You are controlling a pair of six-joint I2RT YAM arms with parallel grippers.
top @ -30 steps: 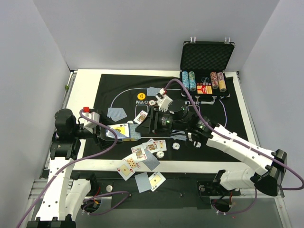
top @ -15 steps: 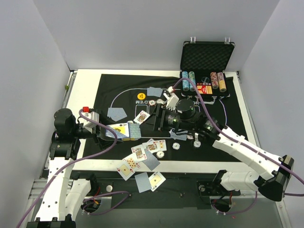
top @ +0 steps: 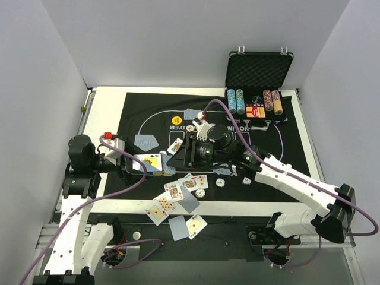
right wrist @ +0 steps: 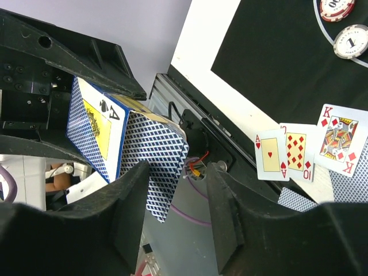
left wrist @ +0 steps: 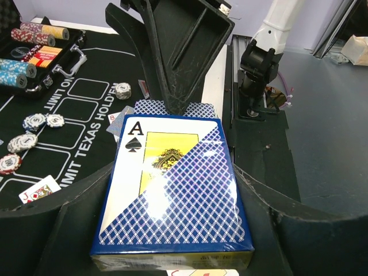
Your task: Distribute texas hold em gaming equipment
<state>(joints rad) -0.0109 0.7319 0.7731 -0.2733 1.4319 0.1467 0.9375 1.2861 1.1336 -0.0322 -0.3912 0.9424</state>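
Clamping left claw (top: 144, 164) on card deck (left wrist: 172, 201) at near left of desk (top: 107, 101). Straddling blue-backed card (right wrist: 164, 155) jutting from that deck with right claw (right wrist: 178, 190), fingers standing apart, not gripping.

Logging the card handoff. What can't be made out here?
- Right wrist view: face of the blue-backed card by the card deck; it faces away.
- Right wrist view: whether the right gripper touches that card; its fingers overlap it.
- Top view: values on the chips in the case; too small.
- Left wrist view: the card deck's underside; it faces away.
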